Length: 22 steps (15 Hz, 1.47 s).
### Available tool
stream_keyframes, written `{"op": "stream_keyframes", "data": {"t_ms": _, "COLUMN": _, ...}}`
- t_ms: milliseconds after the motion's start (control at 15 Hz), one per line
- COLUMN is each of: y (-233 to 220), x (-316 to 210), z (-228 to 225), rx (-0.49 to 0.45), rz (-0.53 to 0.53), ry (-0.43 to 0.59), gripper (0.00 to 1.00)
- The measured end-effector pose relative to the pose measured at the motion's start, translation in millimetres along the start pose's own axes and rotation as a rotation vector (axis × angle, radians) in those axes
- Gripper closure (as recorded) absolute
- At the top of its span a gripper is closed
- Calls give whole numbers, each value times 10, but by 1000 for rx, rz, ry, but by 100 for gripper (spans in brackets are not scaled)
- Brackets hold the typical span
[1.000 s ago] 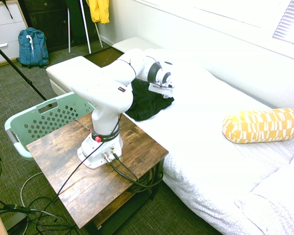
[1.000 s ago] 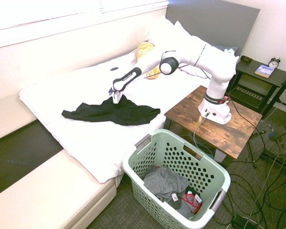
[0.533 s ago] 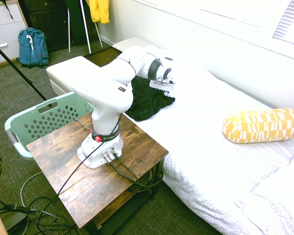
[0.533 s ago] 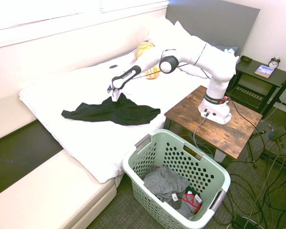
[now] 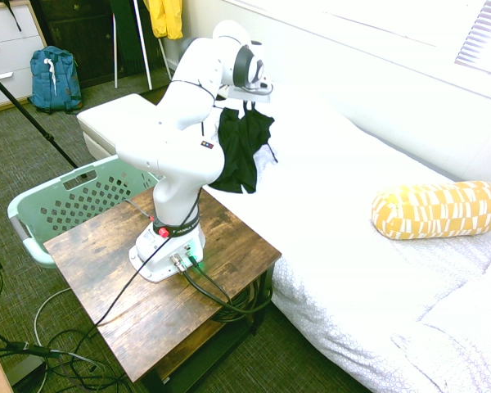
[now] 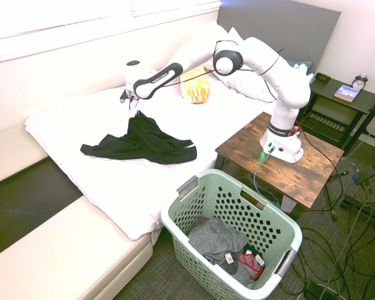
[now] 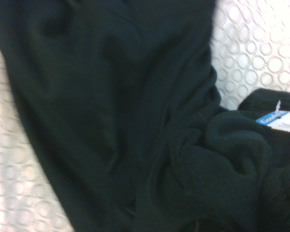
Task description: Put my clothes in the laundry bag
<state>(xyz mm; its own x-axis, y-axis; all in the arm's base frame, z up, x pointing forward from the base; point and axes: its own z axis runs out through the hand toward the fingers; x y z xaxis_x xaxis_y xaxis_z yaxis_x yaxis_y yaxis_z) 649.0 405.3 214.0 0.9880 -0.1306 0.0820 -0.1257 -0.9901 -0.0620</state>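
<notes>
Tool (image 6: pixel 132 100) clamped on one bunched edge of the black garment (image 6: pixel 147 139), which hangs from it with its lower part draped on the bed (image 6: pixel 112 181). Best lift until the trailing cloth clears the bed, then carry rightward, staying high over the rim of the laundry basket (image 6: pixel 281 219) beside the tabletop (image 6: pixel 312 169).

Blue-white tag (image 7: pixel 280 121) on black garment (image 7: pixel 116 116): print blurred, possibly "Good…".

Bedroom with white-covered bed (image 6: pixel 112 181) along a window wall; yellow patterned bolster (image 5: pixel 438 210) and grey headboard (image 6: pixel 281 28). Wooden worktop (image 5: pixel 106 270) beside bed; green carpet (image 5: pixel 33 164); dark nightstand (image 6: pixel 337 100) bearing alarm clock (image 6: pixel 359 82).
</notes>
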Motion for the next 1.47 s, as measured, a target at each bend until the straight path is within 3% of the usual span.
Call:
{"op": "stream_keyframes", "data": {"t_ms": 400, "y": -758, "x": -1242, "z": -1408, "rx": 54, "rz": -110, "ry": 19, "gripper": 100}}
{"op": "stream_keyframes", "data": {"t_ms": 733, "y": -960, "x": -2822, "z": -1905, "rx": -31, "rz": -211, "ry": 15, "gripper": 100}}
{"op": "stream_keyframes", "data": {"t_ms": 1000, "y": -822, "x": -4385, "z": -1994, "rx": -83, "rz": -284, "ry": 16, "gripper": 100}}
{"op": "stream_keyframes", "data": {"t_ms": 1200, "y": -401, "x": -5519, "z": -1810, "rx": -146, "rz": -343, "ry": 16, "gripper": 100}}
{"op": "stream_keyframes", "data": {"t_ms": 1467, "y": 309, "x": -6280, "z": -1295, "rx": -206, "rz": -389, "ry": -32, "gripper": 100}}
